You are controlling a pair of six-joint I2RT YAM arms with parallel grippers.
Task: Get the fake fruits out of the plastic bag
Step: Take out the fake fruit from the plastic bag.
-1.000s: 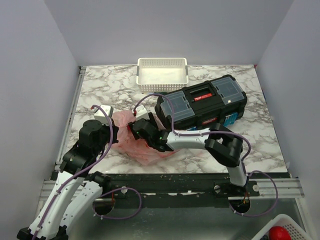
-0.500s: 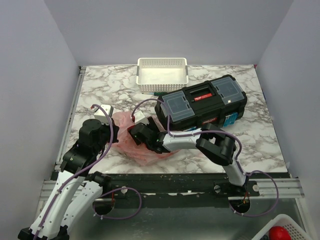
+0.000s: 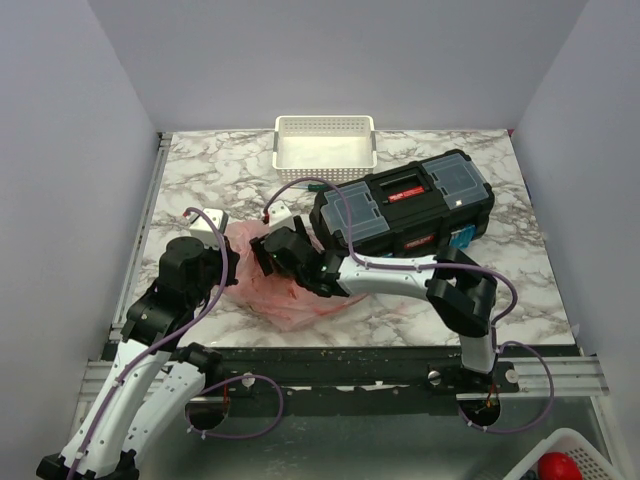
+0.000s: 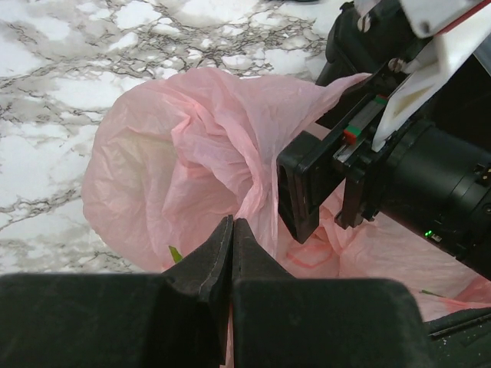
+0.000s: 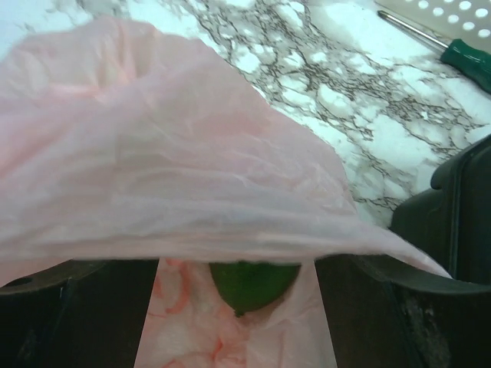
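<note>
The pink plastic bag (image 3: 290, 295) lies crumpled on the marble table, left of the toolbox. My left gripper (image 4: 232, 228) is shut on a fold of the bag (image 4: 176, 153) at its left edge. My right gripper (image 3: 275, 250) is inside the bag's mouth, with the pink film (image 5: 176, 176) draped over its fingers. Its jaws stand wide apart. A dark green fruit (image 5: 253, 284) lies between them on the bag, apart from the left finger (image 5: 77, 314). The right gripper also shows in the left wrist view (image 4: 330, 180). The other fruits are hidden.
A black toolbox (image 3: 400, 210) stands right beside the bag. A white perforated basket (image 3: 325, 150) sits at the back. A green-handled screwdriver (image 5: 468, 61) lies between them. A red round thing (image 3: 560, 467) sits in a white bin off the table.
My right gripper has risen inside the bag, raising the film. The left gripper has held its place on the bag.
</note>
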